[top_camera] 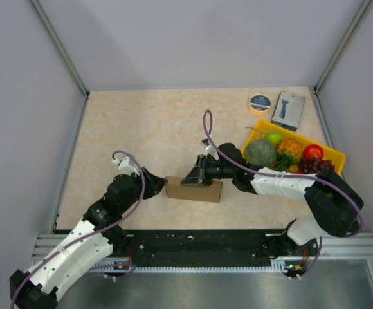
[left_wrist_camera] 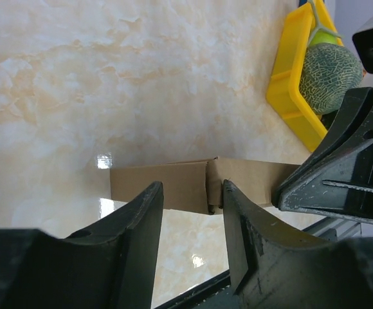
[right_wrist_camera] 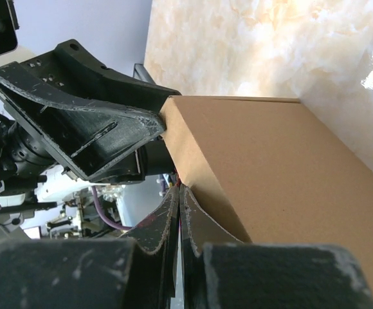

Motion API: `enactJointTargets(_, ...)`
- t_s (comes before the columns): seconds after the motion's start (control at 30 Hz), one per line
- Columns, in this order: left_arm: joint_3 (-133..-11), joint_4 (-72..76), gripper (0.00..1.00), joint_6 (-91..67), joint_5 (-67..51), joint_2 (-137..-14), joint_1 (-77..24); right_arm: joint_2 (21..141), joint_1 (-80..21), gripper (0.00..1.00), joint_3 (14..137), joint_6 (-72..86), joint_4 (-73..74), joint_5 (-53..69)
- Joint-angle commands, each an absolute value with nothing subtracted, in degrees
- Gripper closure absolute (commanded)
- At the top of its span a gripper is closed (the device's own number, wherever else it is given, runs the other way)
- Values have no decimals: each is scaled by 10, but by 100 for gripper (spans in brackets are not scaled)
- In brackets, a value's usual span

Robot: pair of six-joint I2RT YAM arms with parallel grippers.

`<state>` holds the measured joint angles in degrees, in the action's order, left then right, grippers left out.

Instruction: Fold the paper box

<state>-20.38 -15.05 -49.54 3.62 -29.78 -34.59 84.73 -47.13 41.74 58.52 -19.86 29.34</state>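
The paper box (top_camera: 194, 190) is a small brown carton standing on its narrow side near the table's front edge. It also shows in the left wrist view (left_wrist_camera: 167, 185) and the right wrist view (right_wrist_camera: 283, 187). My left gripper (top_camera: 159, 185) is open at the box's left end; in the left wrist view (left_wrist_camera: 191, 193) the box's end lies just beyond its fingertips and nothing is between them. My right gripper (top_camera: 190, 179) is shut, its closed fingertips (right_wrist_camera: 179, 191) pressed against the box's upper edge. I see nothing held between its fingers.
A yellow tray (top_camera: 334, 155) at the right holds a melon (top_camera: 261, 152) and other fruit. A tape roll (top_camera: 260, 102) and a blue-and-white box (top_camera: 288, 109) lie at the back right. Grey walls close in the table's left, back and right sides.
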Motion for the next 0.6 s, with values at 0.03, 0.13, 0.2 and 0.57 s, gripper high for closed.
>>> enactJointTargets(0.03,-170,-180,55,-509,61,-296,-344,821,-470,99,435,544,-112,274)
enactJointTargets(0.13,-161,-185,56,-519,64,-285,-344,805,-469,96,473,518,-63,279)
enactJointTargets(0.2,-156,-188,58,-521,66,-272,-344,795,-468,93,493,487,-7,285)
enactJointTargets(0.57,-163,-190,60,-508,53,-259,-343,678,-376,85,442,453,67,341)
